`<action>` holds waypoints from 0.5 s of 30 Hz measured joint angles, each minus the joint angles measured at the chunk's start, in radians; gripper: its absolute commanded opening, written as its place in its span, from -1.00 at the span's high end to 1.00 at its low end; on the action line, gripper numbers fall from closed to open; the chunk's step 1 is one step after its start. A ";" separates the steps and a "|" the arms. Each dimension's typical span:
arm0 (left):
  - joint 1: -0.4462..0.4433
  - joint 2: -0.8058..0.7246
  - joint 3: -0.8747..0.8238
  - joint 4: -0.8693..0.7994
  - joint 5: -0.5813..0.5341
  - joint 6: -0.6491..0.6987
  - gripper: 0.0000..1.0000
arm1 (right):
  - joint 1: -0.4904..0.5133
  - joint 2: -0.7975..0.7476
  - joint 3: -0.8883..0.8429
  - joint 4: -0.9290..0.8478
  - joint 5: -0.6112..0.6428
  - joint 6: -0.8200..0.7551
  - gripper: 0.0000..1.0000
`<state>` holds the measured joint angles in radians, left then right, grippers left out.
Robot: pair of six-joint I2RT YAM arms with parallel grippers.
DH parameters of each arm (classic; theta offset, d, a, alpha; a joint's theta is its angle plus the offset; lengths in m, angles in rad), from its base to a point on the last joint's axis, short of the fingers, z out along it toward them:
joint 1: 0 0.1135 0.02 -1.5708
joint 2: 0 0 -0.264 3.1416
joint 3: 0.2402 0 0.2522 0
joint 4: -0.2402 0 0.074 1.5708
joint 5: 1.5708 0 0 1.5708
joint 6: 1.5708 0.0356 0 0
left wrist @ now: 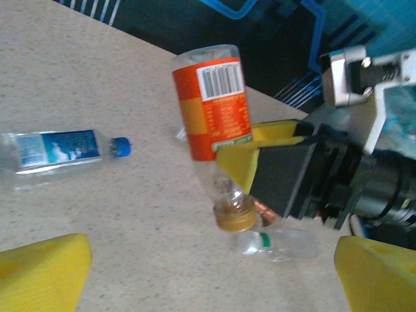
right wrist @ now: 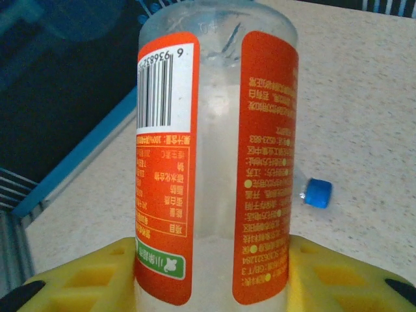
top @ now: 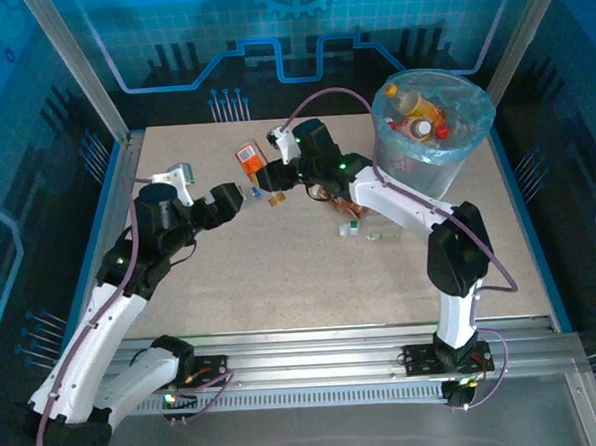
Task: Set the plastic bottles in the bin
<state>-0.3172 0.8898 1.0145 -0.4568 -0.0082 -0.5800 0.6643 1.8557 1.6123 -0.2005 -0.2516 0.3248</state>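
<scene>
Bin (top: pixel 453 171) grey, blue-bag lined, far right on table (top: pixel 281 284), bottles (top: pixel 419 115) inside.
Right gripper (right wrist: pixel 211 273) clamps clear orange-label bottle (right wrist: pixel 214 162) at its shoulder, table's far middle; left gripper (left wrist: pixel 214 273) wide apart, empty; blue-label bottle (left wrist: pixel 55 153) lies flat.

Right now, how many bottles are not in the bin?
4: an orange-labelled bottle held in the right gripper, a blue-labelled bottle lying on the table, a brown-orange bottle lying under the right arm, and a small clear bottle lying near the held one. Others may be hidden.
</scene>
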 measured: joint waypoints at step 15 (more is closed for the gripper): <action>0.021 0.102 0.045 0.044 0.100 -0.069 -0.75 | 0.003 -0.173 -0.190 0.201 -0.191 0.035 0.21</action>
<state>-0.2962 0.9920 1.0599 -0.4129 0.0914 -0.6495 0.6674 1.6829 1.4227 0.0002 -0.4423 0.3595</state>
